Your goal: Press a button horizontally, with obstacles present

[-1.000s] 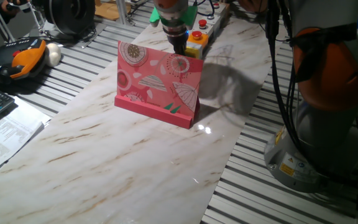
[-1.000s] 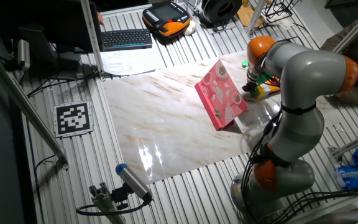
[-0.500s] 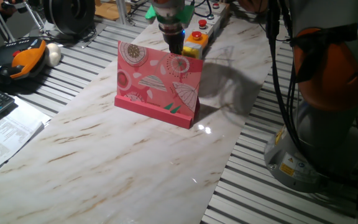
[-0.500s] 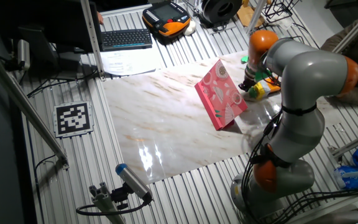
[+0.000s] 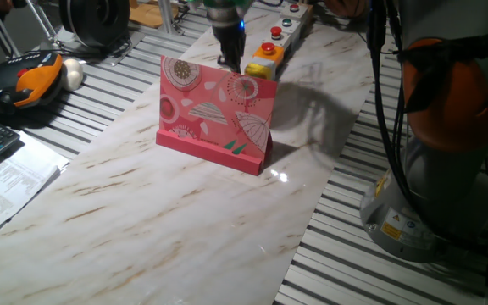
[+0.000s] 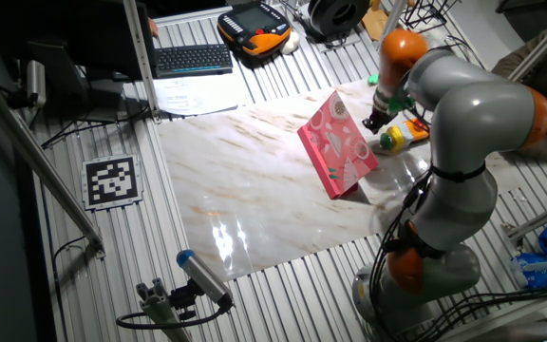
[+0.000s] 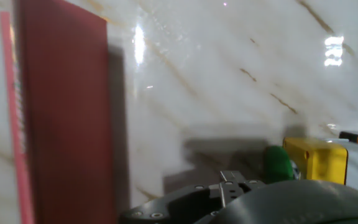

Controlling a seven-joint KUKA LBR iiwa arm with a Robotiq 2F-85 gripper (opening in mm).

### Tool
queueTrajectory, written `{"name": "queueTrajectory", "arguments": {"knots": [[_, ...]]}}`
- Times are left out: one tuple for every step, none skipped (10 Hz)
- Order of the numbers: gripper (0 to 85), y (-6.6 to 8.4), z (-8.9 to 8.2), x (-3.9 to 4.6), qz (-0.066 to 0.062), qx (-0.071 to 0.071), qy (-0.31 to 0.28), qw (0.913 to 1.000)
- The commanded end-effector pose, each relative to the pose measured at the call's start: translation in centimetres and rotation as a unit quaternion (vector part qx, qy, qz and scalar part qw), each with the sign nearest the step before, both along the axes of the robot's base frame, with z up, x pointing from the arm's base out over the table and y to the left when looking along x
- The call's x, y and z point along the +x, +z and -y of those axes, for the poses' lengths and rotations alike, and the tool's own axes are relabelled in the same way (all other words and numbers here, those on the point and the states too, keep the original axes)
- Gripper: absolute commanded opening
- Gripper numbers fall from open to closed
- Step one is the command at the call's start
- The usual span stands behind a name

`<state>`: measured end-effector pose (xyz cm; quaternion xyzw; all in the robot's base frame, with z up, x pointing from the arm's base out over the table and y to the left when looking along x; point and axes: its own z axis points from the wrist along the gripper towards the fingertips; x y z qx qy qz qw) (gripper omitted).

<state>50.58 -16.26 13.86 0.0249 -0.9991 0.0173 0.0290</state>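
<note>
No readable text anywhere. Yellow warning sticker (image 5: 394,226) sat on the robot base, print too small to make out. Printed sheets (image 5: 2,186) by the keyboard were illegible too. Black-and-white fiducial marker (image 6: 111,180) lay on the slatted bench, pattern only, no characters.

Arm outstretched — fingers (image 5: 228,61) down

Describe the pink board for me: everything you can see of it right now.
The pink board stands upright on the marble table, a flat rectangular panel printed with white and red circles, umbrellas and leaves, with a pink base lip along its front. Its back looks plain dark red in the hand view. The hand hangs behind it, apart; the yellow button box sits beyond.
</note>
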Motion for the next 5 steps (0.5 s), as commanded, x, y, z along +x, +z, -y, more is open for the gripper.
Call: {"name": "queueTrajectory", "arguments": {"knots": [[0.0, 2.1, -0.4, -0.07, -0.001, 0.001, -0.009, 1.0], [0.0, 3.5, -0.7, -0.22, -0.004, 0.001, -0.02, 0.9998], [0.0, 4.5, -0.7, -0.47, -0.007, 0.006, -0.028, 0.9996], [0.0, 5.4, -0.8, -0.85, -0.009, 0.029, -0.044, 0.9986], [0.0, 5.6, -1.3, -1.06, -0.003, 0.031, -0.054, 0.9981]]}}
